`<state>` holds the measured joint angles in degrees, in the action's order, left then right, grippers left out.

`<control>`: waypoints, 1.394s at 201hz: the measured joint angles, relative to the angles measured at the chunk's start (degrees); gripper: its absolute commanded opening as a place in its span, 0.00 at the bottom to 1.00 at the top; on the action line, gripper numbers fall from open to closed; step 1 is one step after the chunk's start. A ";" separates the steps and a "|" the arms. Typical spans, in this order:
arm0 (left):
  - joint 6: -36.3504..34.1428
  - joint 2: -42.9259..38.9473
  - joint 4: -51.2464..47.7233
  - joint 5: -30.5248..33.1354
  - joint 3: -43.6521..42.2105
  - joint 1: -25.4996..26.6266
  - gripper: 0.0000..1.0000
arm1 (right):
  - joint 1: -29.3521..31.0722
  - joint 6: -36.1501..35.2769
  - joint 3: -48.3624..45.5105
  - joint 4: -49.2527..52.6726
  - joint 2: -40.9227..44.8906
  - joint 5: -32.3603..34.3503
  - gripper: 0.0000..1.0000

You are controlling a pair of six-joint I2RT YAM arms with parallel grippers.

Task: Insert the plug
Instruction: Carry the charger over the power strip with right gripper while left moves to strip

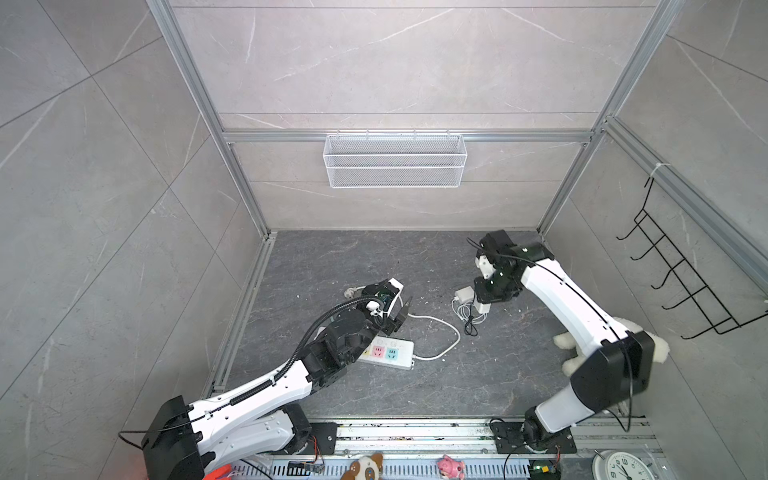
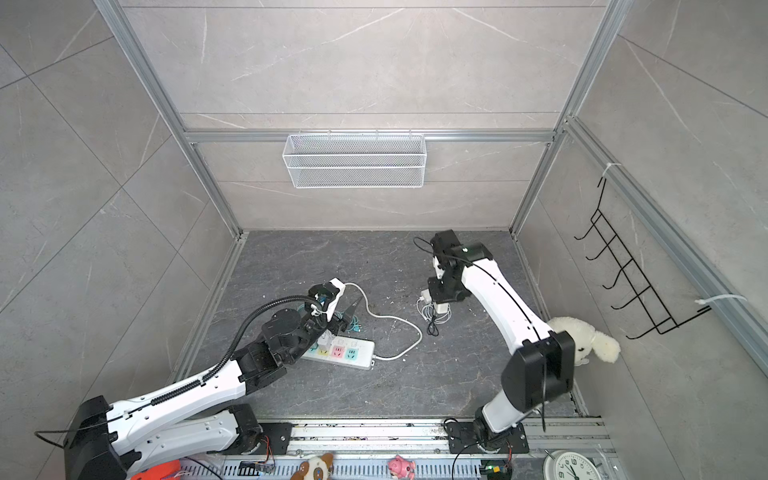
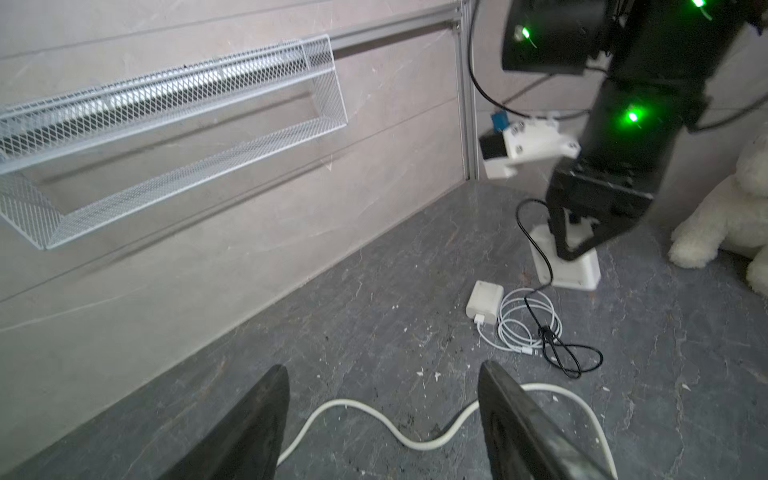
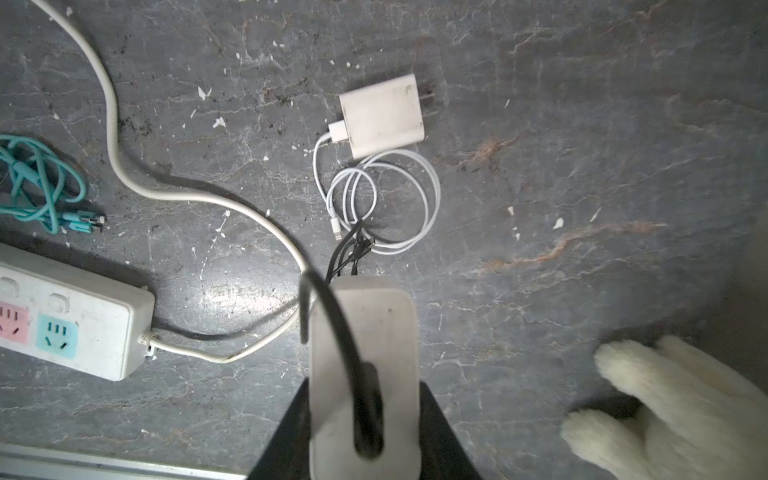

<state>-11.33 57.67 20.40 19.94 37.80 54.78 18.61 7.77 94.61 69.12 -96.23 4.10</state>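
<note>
My right gripper (image 4: 363, 386) is shut on the plug (image 4: 365, 332), a white block with a black cable coming out of it. It holds the plug well above the floor at the right (image 1: 482, 306). The white power strip (image 1: 390, 353) with pink and blue sockets (image 4: 56, 334) lies left of centre, well apart from the plug. My left gripper (image 3: 384, 365) is open and empty. It hovers over the strip's white cord (image 3: 415, 442), just behind the strip (image 2: 353, 353).
A second white charger (image 4: 382, 116) with a coiled white cable (image 4: 386, 199) lies next to the held plug. A teal cable (image 4: 41, 187) sits behind the strip. A white plush toy (image 1: 569, 340) is at the right wall, and a mesh basket (image 1: 395, 160) hangs on the back wall.
</note>
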 measured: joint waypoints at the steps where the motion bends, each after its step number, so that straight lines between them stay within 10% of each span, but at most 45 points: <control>1: 0.02 0.02 -0.09 0.02 0.00 0.00 0.74 | 0.02 -0.07 0.50 0.13 -0.37 0.09 0.11; 48: 1.90 0.00 -3.17 0.04 0.00 0.00 0.73 | 0.13 -1.18 14.82 3.10 -11.78 6.38 0.11; 109: 3.52 -0.11 -5.46 -0.57 0.00 0.00 0.72 | 2.99 -0.76 -8.59 3.04 -5.14 6.19 0.08; 186: 4.35 -2.08 -6.99 0.15 0.00 0.00 0.70 | 14.75 0.63 -18.60 -4.98 3.23 -10.27 0.09; 280: 8.59 -10.34 -15.85 20.76 -7.72 0.24 0.71 | 29.46 14.88 -19.74 -16.74 2.16 -9.09 0.12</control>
<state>-2.74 47.33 4.56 40.71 30.09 55.02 48.07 22.65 74.87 52.38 -94.06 -4.99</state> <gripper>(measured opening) 0.706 0.325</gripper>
